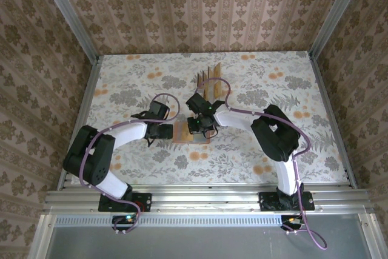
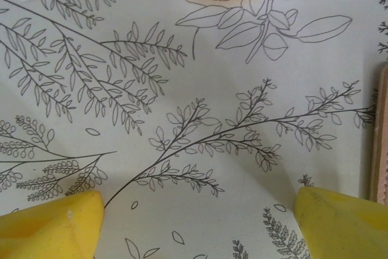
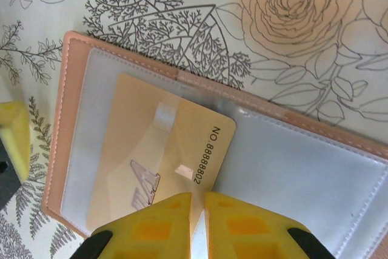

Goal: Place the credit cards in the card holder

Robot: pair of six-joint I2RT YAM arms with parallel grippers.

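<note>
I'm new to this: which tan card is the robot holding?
The card lying on the open card holder, pinched by the right tool; the other cards stand on edge farther back.

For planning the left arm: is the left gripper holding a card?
No: the left gripper is open over the floral tablecloth, nothing between its fingers.

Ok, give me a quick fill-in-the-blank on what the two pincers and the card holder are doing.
1. The right pincer is shut on a tan ____.
2. The card holder lies ____ on the flowered tablecloth.
3. The left pincer is ____, holding nothing.
Missing: credit card; open; open.
</note>
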